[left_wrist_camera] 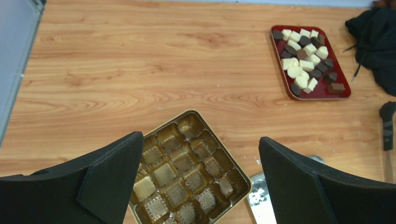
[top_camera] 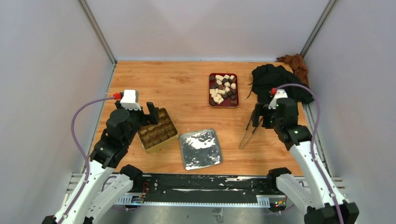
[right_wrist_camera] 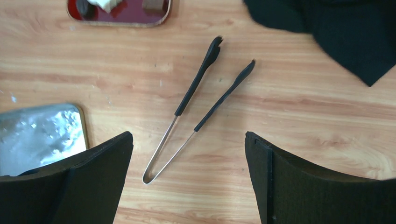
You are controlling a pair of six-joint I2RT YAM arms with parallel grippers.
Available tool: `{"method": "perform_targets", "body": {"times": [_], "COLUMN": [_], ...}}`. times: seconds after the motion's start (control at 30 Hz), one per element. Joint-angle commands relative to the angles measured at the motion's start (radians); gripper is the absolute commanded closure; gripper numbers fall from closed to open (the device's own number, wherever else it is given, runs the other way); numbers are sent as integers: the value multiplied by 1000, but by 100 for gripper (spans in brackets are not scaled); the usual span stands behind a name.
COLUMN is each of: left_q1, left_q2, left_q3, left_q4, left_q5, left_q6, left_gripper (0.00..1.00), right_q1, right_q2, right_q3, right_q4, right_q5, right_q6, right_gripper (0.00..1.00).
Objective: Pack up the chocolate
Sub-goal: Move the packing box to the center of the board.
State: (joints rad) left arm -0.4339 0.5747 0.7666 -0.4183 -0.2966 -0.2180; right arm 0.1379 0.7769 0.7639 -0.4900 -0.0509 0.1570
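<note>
No legible text or labels anywhere.

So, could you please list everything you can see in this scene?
chocolate: many small chunks, cream-white and dark brown, piled on the red tray
red tray: one, red, far right-centre of the table
gold tin: one, gold with brown grid compartments, all empty, near left, under the left gripper
silver lid: one, shiny silver, near centre, beside the tin
tongs: one pair, metal with black grips, lying on the right below the right gripper
black cloth: one, black, far right
brown cloth: one, brown, far right corner
table: one, light wood
left gripper: open, empty
right gripper: open, empty
</note>
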Motion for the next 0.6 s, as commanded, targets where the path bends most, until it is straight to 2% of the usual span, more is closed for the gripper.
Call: {"method": "perform_targets", "body": {"times": [0.0,0.13,0.3,0.57], "left_q1": [6,6,4,1], "left_q2": [35,48,45,40], "left_q3": [11,6,0,3], "left_q4": [-19,-25,-20,-26], "left_q5": [73,97,115,104], "left_q6": [-11,-11,-10,7], "left_gripper": [0,0,0,0], "right_q1": [153,244,289,293], "right_q2": [123,240,400,782], "right_q3": [21,15,27,288], "right_q4": [4,75,224,317], "right_q5": [157,235,262,306], "right_q6": [27,68,101,35], "right_gripper": [6,5,5,4]}}
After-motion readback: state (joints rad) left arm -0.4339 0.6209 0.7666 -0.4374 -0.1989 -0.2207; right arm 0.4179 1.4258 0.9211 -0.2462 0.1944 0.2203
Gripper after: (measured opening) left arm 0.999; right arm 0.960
